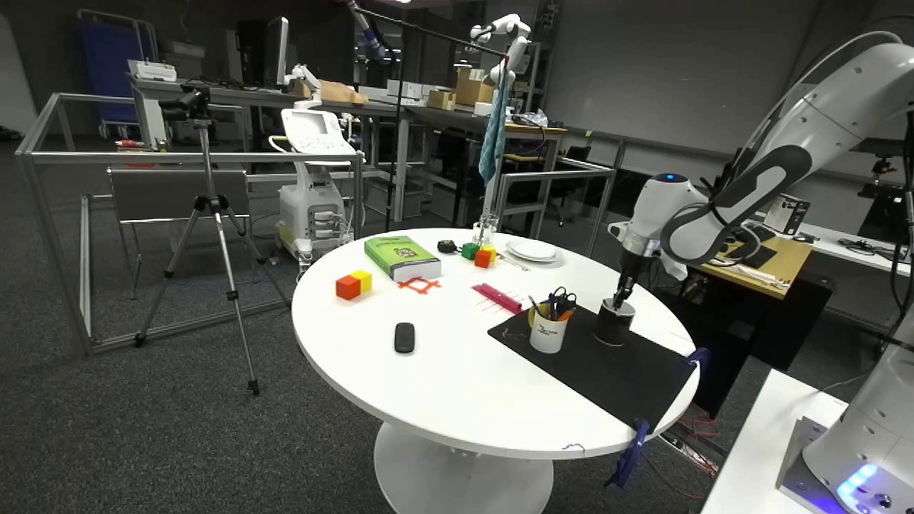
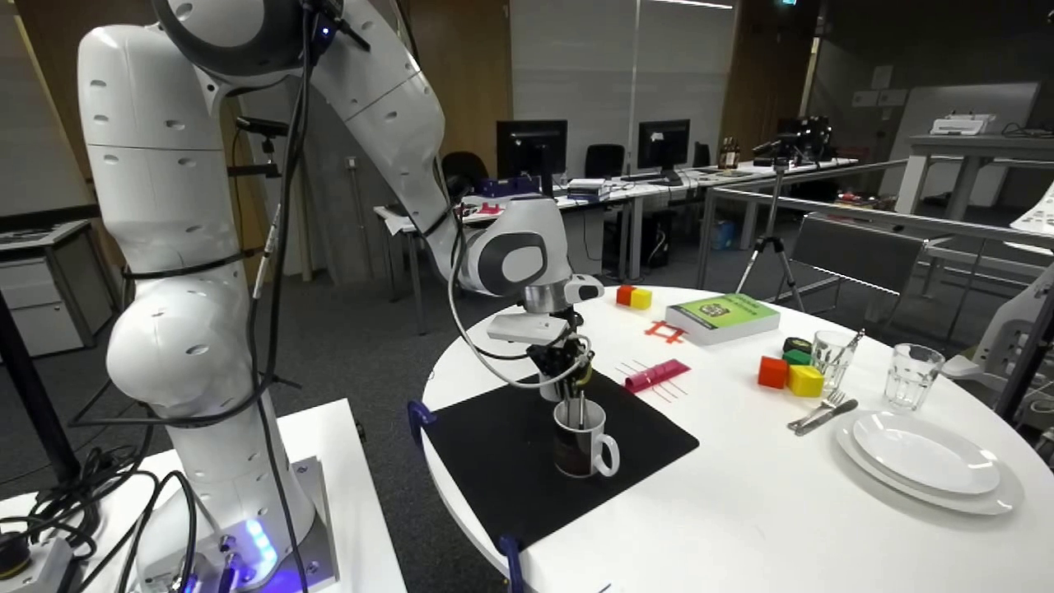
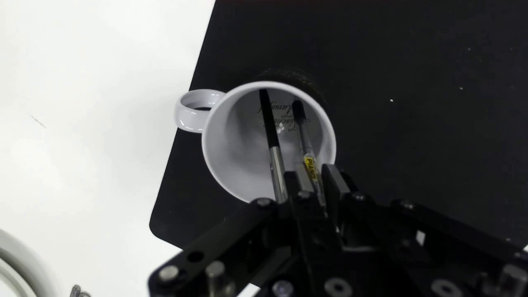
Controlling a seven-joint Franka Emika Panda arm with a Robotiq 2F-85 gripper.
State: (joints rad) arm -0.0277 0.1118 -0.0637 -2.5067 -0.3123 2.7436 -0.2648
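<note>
A white mug with a dark outside stands upright on a black mat. It also shows in both exterior views. Its handle points left in the wrist view. Two pens lean in it: a clear pen with a yellow label and a black and silver pen. My gripper is over the mug's rim, its fingertips close together with the clear pen between them. The silver pen is beside the left finger, outside the jaws. The pens' upper ends are hidden by the gripper.
A white mug with scissors and pens stands close by on the mat. Beyond are a pink-red holder, green book, coloured cubes, plates, glasses and a black case. Blue clamps grip the table edge.
</note>
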